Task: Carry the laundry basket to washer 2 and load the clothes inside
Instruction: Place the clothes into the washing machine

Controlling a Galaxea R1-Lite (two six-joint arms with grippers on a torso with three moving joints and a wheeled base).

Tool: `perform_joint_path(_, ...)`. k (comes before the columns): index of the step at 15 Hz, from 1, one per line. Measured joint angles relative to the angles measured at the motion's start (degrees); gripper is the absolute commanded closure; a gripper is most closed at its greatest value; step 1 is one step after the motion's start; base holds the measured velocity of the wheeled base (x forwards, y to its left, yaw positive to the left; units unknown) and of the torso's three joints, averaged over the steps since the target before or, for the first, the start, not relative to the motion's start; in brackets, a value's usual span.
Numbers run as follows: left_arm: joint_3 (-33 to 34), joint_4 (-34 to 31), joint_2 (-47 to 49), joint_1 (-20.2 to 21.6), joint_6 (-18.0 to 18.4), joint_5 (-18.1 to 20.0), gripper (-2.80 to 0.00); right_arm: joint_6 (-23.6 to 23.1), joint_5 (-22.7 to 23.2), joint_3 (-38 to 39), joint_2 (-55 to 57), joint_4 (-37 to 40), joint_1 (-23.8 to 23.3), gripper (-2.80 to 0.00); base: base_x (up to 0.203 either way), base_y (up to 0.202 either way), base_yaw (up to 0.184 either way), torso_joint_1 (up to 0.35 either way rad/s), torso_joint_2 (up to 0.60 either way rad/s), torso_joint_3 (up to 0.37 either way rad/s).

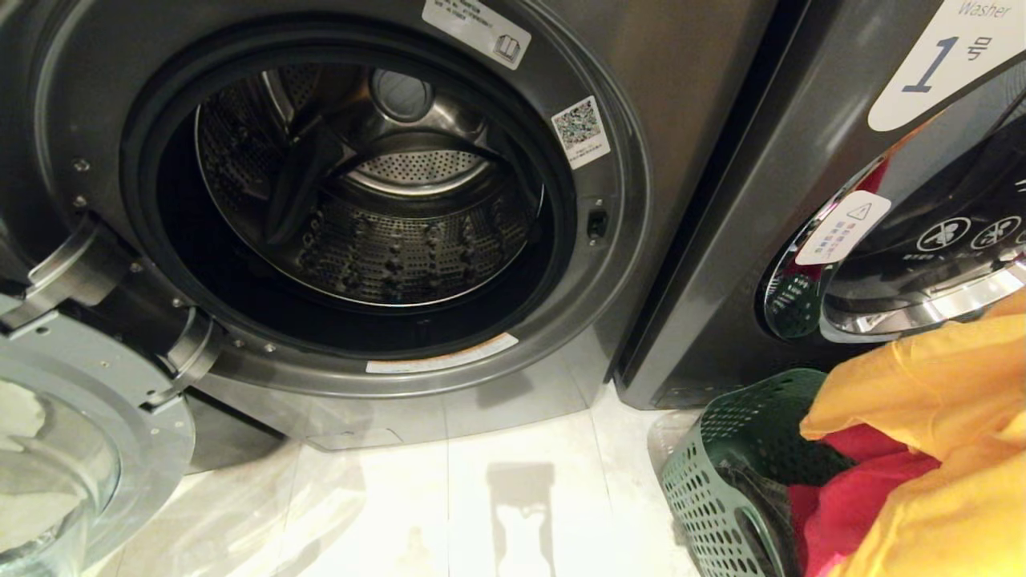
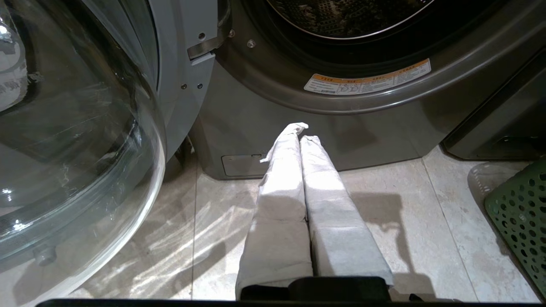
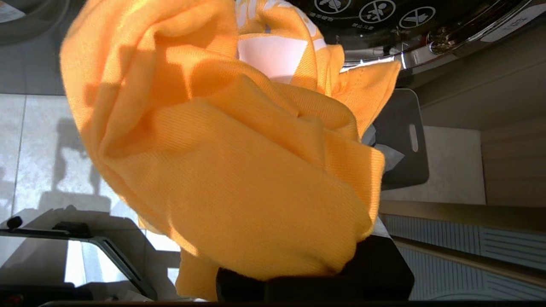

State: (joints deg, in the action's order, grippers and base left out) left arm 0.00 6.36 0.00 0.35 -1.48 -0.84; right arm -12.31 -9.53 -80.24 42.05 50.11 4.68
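The dark grey washer (image 1: pixel 609 240) in front of me stands open, its steel drum (image 1: pixel 385 216) empty; no number label shows on it. The green perforated laundry basket (image 1: pixel 721 473) sits on the floor at the lower right, in front of the machine labelled "1" (image 1: pixel 946 64). A pinkish-red garment (image 1: pixel 850 497) lies in it. A bright yellow garment (image 1: pixel 946 417) hangs lifted above the basket. In the right wrist view that yellow garment (image 3: pixel 239 162) drapes over my right gripper and hides its fingers; only its black base (image 3: pixel 375 273) shows. My left gripper (image 2: pixel 300 131) is shut and empty, low over the floor before the washer.
The washer's round glass door (image 2: pixel 76 140) is swung open to the left, close beside my left arm. A dark grey solid bin (image 3: pixel 401 140) holding white bags stands beyond the basket. Pale floor tiles (image 1: pixel 521 497) lie between the door and the basket (image 2: pixel 520 213).
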Motion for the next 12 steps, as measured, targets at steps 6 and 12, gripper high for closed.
perform_joint_path(6, 0.0, 0.0, 0.0, 0.02, 0.0, -0.01, 0.0, -0.06, -3.45, -0.99, 2.02, -0.08, 3.33, 0.0, 0.0, -0.001, 0.012, 0.0, 0.0, 0.0)
perform_joint_path(12, 0.0, 0.02, 0.0, 0.05, 0.0, -0.01, 0.0, -0.09, -3.5, -0.82, 2.33, -0.3, 3.42, 0.0, 0.0, -0.009, 0.167, 0.003, 0.0, 0.003)
